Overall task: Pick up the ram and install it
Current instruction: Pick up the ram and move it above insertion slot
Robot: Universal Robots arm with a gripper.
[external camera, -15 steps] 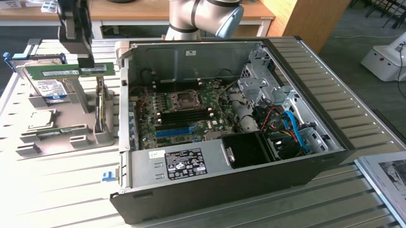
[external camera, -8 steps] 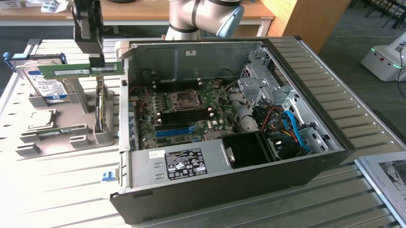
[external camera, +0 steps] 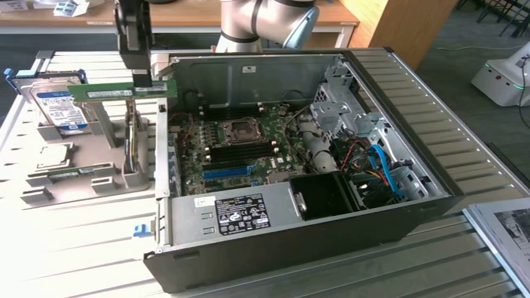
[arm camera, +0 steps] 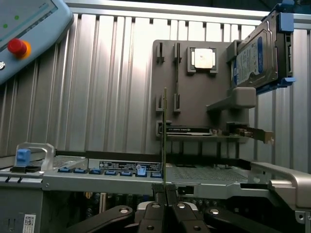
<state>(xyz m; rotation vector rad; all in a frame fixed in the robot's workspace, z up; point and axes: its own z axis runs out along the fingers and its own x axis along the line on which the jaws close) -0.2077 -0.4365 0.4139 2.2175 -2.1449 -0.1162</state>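
Observation:
The ram (external camera: 112, 92) is a long green stick held level in the air, above the grey parts holder (external camera: 133, 167) and just to the exterior view's left of the open computer case (external camera: 414, 99). My gripper (external camera: 143, 81) comes down from above and is shut on the ram near its end closest to the case. In the wrist view the ram (arm camera: 165, 136) shows edge-on as a thin line rising from between my gripper's (arm camera: 165, 191) closed fingers. The motherboard (external camera: 217, 169) with its memory slots lies inside the case, to the exterior view's right of the ram.
The holder also carries a blue-labelled hard drive (external camera: 59, 108), a silver processor (external camera: 49, 155) and another green stick (external camera: 73, 172). A power supply (external camera: 240, 214) fills the case's near corner. A pendant with a red button (arm camera: 17, 47) lies on the slatted table (external camera: 83, 248).

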